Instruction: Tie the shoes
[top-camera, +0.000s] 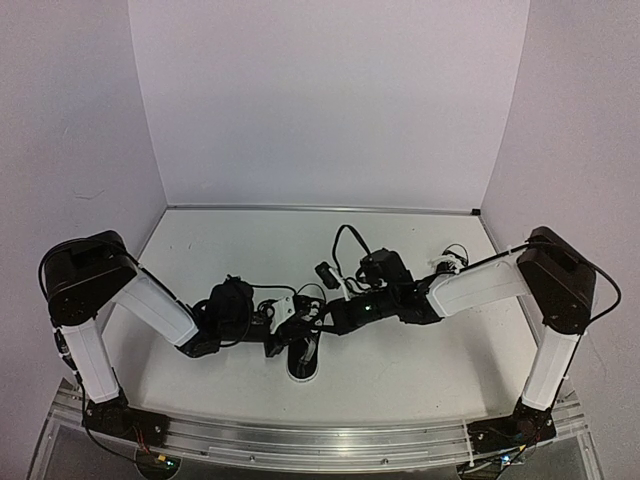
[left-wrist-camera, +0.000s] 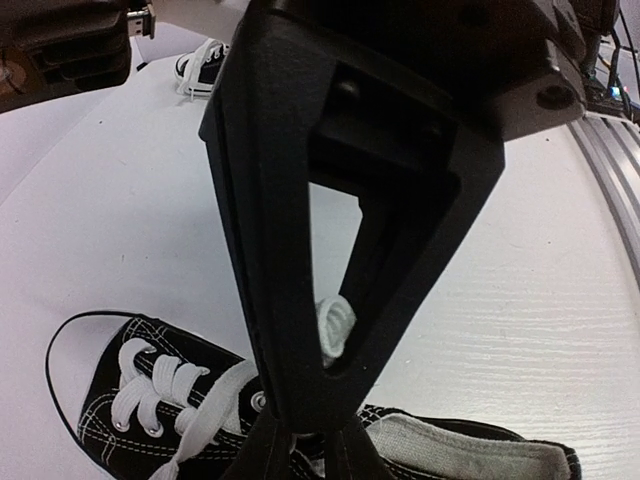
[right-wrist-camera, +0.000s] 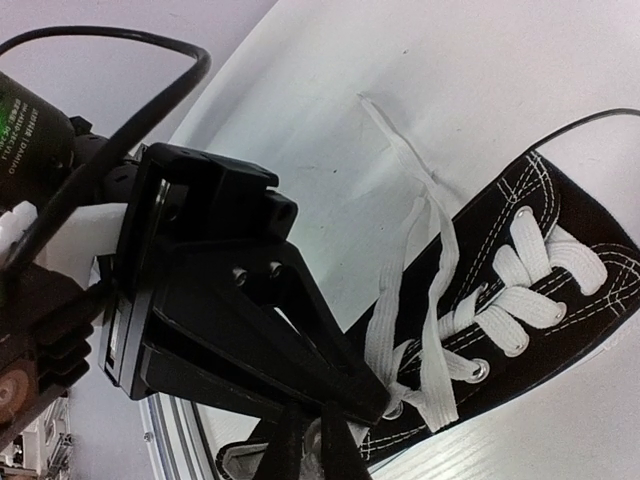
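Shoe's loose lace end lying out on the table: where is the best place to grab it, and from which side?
Pinch the lace end on its free stretch beyond the shoe, coming straight down: it lies flat and thin on the table.

Even, soft light is thrown from above; the white tabletop (top-camera: 420, 370) is rendered bright, the walls (top-camera: 330, 100) faintly violet. Soft shadows are cast on it. Wrist views are curved at the edges, and the left claw (left-wrist-camera: 305, 445) is shown dark, slightly blurred.
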